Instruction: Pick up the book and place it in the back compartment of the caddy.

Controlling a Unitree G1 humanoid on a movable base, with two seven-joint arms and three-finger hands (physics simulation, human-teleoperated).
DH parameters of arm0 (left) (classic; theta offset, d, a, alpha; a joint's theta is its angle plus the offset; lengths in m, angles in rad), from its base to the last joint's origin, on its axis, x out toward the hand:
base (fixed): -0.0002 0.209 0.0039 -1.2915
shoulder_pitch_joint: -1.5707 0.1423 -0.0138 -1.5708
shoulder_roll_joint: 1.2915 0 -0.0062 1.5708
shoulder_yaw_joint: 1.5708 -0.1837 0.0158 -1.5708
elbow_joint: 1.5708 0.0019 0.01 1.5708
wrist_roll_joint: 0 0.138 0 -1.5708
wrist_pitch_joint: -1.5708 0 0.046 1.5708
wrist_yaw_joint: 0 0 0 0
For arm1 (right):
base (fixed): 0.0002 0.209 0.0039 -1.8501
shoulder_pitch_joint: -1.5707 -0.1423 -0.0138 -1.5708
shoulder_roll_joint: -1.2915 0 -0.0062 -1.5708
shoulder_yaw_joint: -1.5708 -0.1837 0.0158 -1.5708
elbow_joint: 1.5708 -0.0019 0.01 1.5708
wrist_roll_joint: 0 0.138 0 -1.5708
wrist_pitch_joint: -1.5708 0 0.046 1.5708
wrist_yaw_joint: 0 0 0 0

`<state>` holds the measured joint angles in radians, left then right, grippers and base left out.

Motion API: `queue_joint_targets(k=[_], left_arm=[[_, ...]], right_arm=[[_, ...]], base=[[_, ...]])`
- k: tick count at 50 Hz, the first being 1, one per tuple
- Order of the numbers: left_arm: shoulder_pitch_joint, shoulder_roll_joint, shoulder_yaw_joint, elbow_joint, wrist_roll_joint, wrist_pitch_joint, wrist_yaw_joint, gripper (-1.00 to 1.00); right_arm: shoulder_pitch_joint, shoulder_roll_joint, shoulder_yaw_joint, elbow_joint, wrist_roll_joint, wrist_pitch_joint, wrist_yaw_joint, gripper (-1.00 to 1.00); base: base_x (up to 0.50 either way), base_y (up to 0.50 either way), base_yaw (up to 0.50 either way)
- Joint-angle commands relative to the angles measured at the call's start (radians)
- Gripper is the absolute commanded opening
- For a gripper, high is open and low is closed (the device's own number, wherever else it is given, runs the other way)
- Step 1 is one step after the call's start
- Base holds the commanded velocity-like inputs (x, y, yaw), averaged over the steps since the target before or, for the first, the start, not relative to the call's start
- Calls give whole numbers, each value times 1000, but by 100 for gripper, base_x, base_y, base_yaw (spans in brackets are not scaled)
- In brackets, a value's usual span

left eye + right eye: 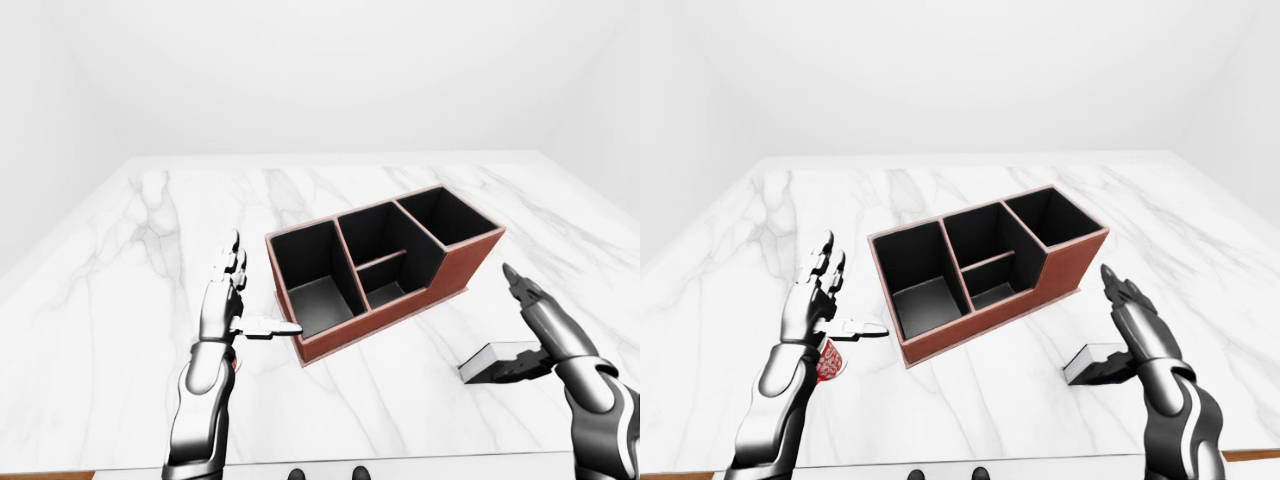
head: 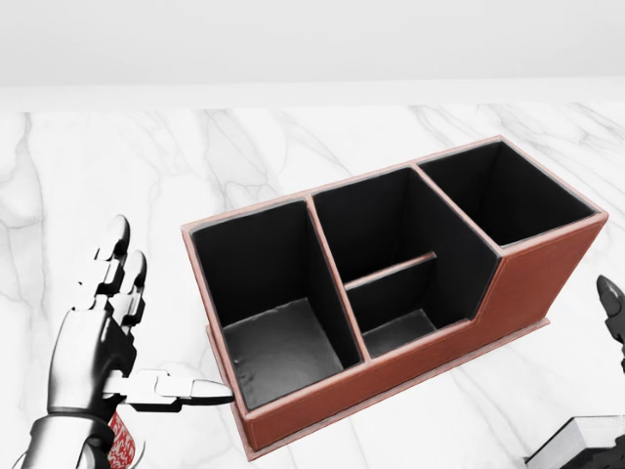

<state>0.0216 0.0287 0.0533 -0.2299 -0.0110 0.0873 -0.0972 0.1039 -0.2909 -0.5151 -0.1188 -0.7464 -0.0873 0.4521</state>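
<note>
a: where is the book?

b: it lies flat on the marble table, near the bottom right of both eye views, well apart from the caddy. the right hand hangs over it, thumb low beside its near edge and the other fingers spread above. nothing is gripped yet.

a: and the other hand?

b: the left hand stands open at the caddy's left end, thumb tip reaching toward its corner. i cannot tell if it touches. a small red-patterned thing sits just below that wrist.

a: how should the pick-up go?

b: my judgement: lower the right hand so thumb and fingers close on the book's opposite long edges, then lift it level. the caddy's cells are all empty. the rear cell of the divided middle section looks like the back one.
</note>
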Motion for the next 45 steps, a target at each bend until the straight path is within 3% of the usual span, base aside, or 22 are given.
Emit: queue_joint_targets(k=[1,45], left_arm=[[1,0,1,-7,0,0,0,100],[1,-1,-2,6,4,0,2,100]], right_arm=[[2,-15,-4,43,-30,0,-32,100],[-7,-46,3,130,-65,0,-87,100]], base=[[0,0,0],[0,0,0]])
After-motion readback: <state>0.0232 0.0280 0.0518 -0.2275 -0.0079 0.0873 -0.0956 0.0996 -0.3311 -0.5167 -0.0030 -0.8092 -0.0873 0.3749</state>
